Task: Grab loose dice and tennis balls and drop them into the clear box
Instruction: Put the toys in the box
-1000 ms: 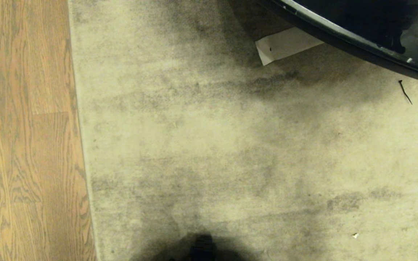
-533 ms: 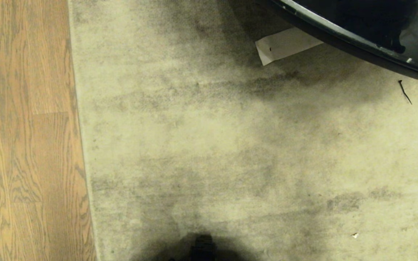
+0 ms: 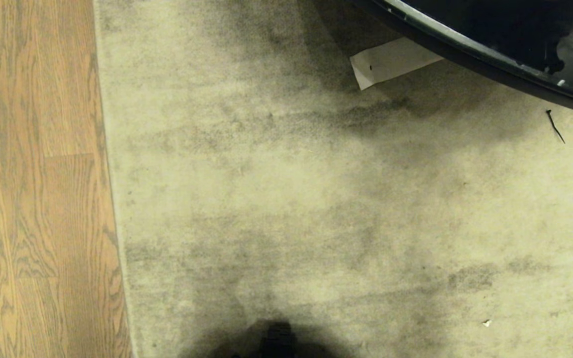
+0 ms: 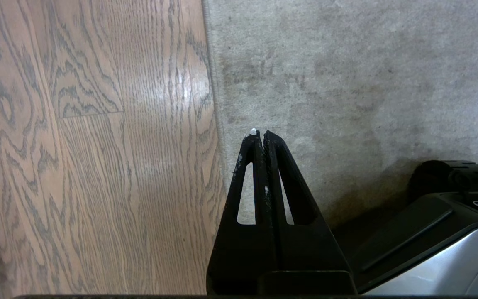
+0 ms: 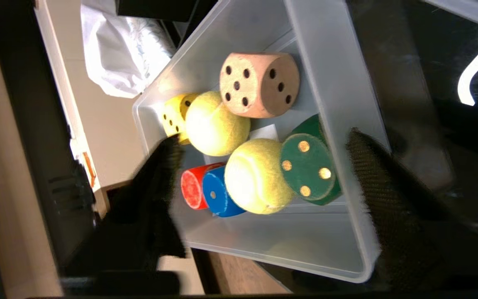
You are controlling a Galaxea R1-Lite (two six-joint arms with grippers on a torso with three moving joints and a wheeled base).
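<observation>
The right gripper hung wide open and empty right over the clear box, which held the dice and tennis balls. The left gripper sat closed by the carpet edge.

Head view: the carpet, wood floor and paper showed no shift. The only change lay at upper right, where the dark reflection in the glossy black surface altered its outline slightly.
</observation>
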